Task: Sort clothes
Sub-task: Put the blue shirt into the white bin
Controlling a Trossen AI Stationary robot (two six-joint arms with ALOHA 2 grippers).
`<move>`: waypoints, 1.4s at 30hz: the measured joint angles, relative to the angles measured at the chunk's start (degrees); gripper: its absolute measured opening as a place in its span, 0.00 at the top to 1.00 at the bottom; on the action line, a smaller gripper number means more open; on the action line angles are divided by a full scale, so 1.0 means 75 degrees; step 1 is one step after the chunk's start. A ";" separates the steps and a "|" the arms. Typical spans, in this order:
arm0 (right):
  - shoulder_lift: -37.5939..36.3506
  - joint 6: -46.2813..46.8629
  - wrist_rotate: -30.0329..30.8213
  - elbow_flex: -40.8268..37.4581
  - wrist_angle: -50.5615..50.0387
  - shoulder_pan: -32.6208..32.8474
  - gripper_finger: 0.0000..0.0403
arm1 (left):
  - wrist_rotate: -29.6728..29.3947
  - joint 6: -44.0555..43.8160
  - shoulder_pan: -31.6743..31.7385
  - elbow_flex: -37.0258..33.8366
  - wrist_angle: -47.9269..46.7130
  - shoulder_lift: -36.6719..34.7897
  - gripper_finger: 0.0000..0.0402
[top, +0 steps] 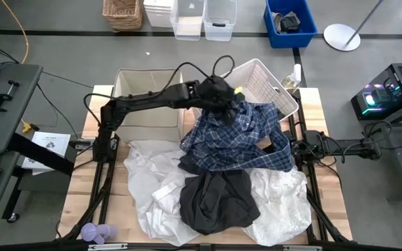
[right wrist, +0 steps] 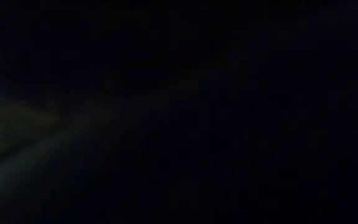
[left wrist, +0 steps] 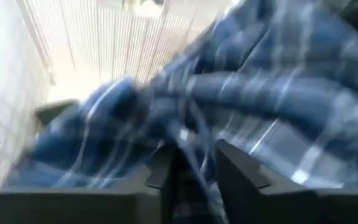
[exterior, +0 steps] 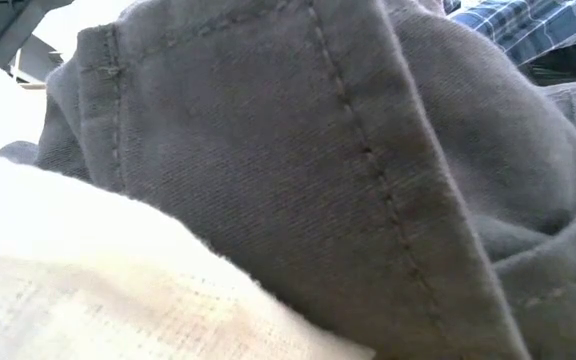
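My left gripper point(top: 220, 96) is shut on the blue-white plaid shirt point(top: 239, 136), beside the near left wall of the white plastic basket point(top: 264, 80). The shirt drapes from there down over the pile. A dark grey garment point(top: 215, 199) lies on the white garments point(top: 152, 174), and fills the low view point(exterior: 298, 150). My right arm point(top: 326, 146) reaches in from the table's right edge. Its fore end is under the plaid shirt, and its wrist view is dark. A bit of a dark green garment shows in the white basket. My left gripper pinches a bunched fold of the plaid shirt point(left wrist: 194, 158) between its two fingers point(left wrist: 235, 171). Several layers seem to be gathered there. The held part is lifted above the pile next to the basket. The rest hangs slack, and its lower part point(top: 236, 157) lies on the other clothes.
The beige fabric bin point(top: 145, 97) stands at the table's far left, under my left arm. The white basket stands at the far right. Clothes cover the table's middle and near part. A purple object point(top: 93, 233) lies at the near left corner.
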 joint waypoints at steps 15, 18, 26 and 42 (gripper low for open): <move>0.0000 -0.0001 -0.0003 0.0001 0.0000 -0.0003 1.00 | 0.0105 0.1405 -0.0070 0.0009 0.0748 -0.1426 0.33; 0.0000 -0.0001 -0.0003 0.0000 0.0000 -0.0002 1.00 | 0.0100 0.2199 -0.0274 0.0009 0.0220 -0.1609 0.33; 0.0003 0.0001 0.0000 0.0001 0.0000 0.0000 1.00 | -0.3803 0.5211 -0.1163 0.0009 -0.0656 -0.1847 0.33; 0.0003 0.0001 0.0000 0.0001 0.0000 -0.0003 1.00 | -0.0904 0.2242 -0.1504 -0.0003 -0.2236 -0.1430 0.33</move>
